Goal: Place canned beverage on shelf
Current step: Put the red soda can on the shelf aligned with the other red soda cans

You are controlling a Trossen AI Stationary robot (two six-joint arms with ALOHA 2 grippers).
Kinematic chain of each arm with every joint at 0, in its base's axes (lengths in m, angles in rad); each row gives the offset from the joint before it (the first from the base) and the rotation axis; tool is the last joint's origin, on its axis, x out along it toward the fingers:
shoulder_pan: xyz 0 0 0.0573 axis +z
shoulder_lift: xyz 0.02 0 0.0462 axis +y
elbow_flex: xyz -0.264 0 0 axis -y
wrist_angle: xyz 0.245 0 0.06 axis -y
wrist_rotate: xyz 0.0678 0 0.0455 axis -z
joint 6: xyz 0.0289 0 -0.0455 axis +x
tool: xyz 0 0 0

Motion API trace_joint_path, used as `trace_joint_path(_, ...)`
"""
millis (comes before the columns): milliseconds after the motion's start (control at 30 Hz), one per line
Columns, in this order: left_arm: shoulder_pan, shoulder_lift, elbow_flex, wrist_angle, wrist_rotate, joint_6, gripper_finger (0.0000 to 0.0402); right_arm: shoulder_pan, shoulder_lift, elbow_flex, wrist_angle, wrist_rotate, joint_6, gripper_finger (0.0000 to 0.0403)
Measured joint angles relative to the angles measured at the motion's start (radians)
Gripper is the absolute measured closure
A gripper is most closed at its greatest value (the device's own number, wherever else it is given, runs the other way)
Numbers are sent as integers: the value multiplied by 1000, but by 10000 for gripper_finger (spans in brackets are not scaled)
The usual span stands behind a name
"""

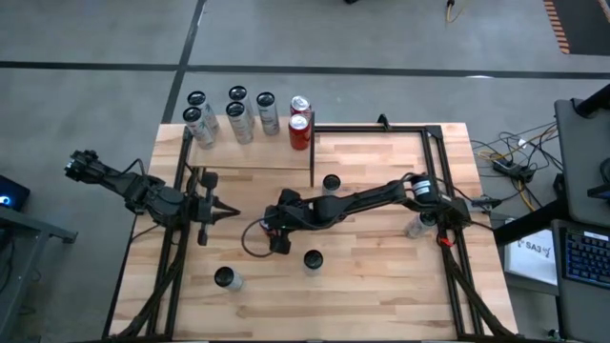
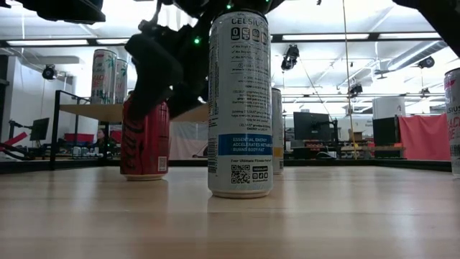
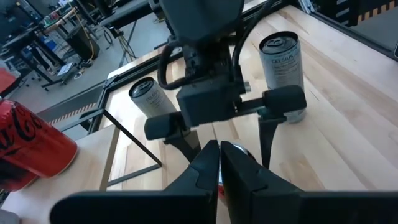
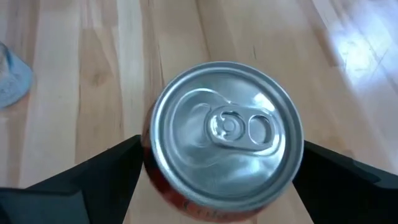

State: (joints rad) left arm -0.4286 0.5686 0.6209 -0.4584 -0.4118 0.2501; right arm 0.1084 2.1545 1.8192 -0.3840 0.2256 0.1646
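pale wood tabletop [image 1: 381, 286] fills the middle of the high view, framed by a black rail, with grey floor around it. most bare wood lies along the bottom edge and lower right of the frame.

the shelf [image 1: 253, 152] sits at the upper left of the table, reaching its top edge. seven cans crowd the shelf's far edge: five silver ones at left and two red cans [image 1: 300, 125] at its upper right corner — the near half of the shelf is bare.

the right arm stretches from right of centre toward the middle. the right gripper [image 1: 271, 235] hangs over a red can [image 4: 224, 140], fingers spread wide, one on each side of the can, with no clear gap showing on either side in the right wrist view; the can stands upright on the tabletop, off the shelf.

the left gripper [image 1: 229, 212] is at left of centre, fingers pressed together, pointing at the right gripper, just beside it.

loose silver cans stand near: one [image 1: 331, 184] above the right arm, one [image 1: 313, 260] below it, one [image 1: 226, 278] toward the bottom left, and another [image 1: 417, 225] by the right arm's base.
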Motion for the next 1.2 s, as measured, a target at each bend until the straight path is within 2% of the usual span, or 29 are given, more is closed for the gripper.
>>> trace_joint_path(133,0,0,0,2,0,0,402,-3,7,7,0,-5,0,58)
trace_joint_path(300,0,-1,0,2,0,0,402,-9,4,15,-5,-22,8,109)
trace_joint_path(533,0,-1,0,2,0,4,402,-11,0,117,-105,-29,3,110)
trace_joint_path(767,0,-15,0,2,0,4,402,-20,-5,393,-376,-22,-53,110)
trace_joint_path(900,0,-24,0,2,0,3,402,-53,-7,538,-475,-12,-100,110)
trace_joint_path(1200,0,-27,0,14,0,2,402,-169,-104,514,-508,45,-107,110)
